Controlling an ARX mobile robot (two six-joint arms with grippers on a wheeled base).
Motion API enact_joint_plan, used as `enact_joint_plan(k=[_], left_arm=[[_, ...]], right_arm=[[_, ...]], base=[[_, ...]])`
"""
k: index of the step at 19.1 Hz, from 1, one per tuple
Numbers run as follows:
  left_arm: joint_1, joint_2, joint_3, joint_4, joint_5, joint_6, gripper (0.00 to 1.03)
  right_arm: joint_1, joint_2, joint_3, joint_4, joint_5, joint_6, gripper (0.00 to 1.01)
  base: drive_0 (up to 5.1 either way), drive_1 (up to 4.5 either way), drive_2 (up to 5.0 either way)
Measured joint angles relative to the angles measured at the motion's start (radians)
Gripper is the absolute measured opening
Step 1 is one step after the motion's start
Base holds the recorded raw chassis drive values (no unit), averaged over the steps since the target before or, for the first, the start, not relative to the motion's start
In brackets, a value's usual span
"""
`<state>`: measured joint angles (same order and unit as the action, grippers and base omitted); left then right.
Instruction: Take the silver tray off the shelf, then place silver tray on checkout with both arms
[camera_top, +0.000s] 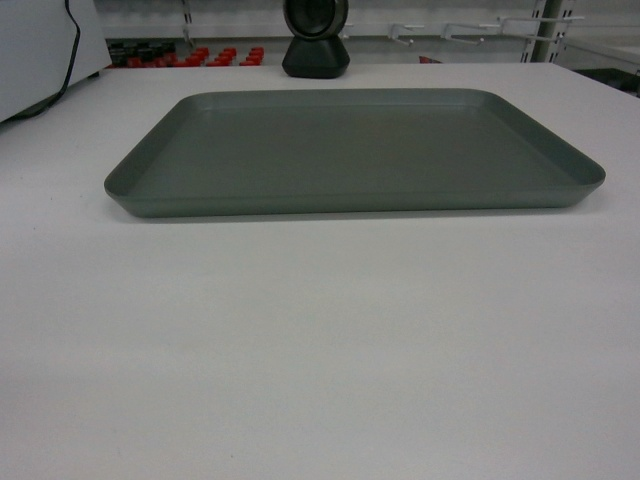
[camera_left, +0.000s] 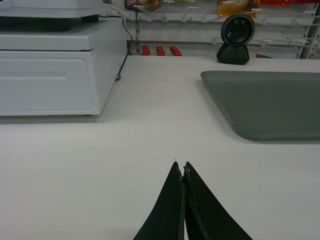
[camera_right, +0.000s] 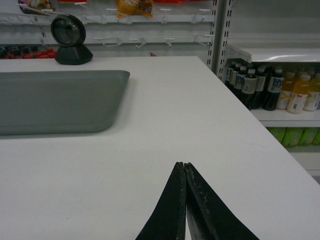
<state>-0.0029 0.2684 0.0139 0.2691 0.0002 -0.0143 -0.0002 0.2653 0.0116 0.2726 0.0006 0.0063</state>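
The silver tray (camera_top: 355, 150) is lying flat and empty on the white checkout table (camera_top: 320, 340), its long axis running left to right. The left gripper (camera_left: 183, 167) is hovering over bare table with fingertips pressed together, the tray ahead and to its right; the right gripper (camera_right: 184, 167), likewise closed on nothing, is facing the tray ahead and to its left. Both look about equally near. Open table is surrounding the tray; a black scanner (camera_top: 316, 40) is standing beyond its far edge, a white register box (camera_left: 55, 70) on the left.
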Motion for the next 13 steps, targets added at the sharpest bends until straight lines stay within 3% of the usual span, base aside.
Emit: enact_joint_plan(k=[4, 6, 13], left_arm=[[0.000, -0.096, 0.000, -0.096, 0.000, 0.000, 0.01], [0.000, -0.208, 0.001, -0.267, 0.000, 0.000, 0.01], [0.000, -0.261, 0.000, -0.273, -0.001, 0.001, 0.01]], right_arm=[[0.000, -0.094, 0.000, -0.101, 0.000, 0.000, 0.02], [0.000, -0.215, 0.000, -0.274, 0.000, 0.000, 0.02], [0.000, -0.262, 0.001, -0.277, -0.001, 0.000, 0.02]], base=[[0.0, 0.00, 0.0], [0.0, 0.00, 0.0], [0.0, 0.00, 0.0]])
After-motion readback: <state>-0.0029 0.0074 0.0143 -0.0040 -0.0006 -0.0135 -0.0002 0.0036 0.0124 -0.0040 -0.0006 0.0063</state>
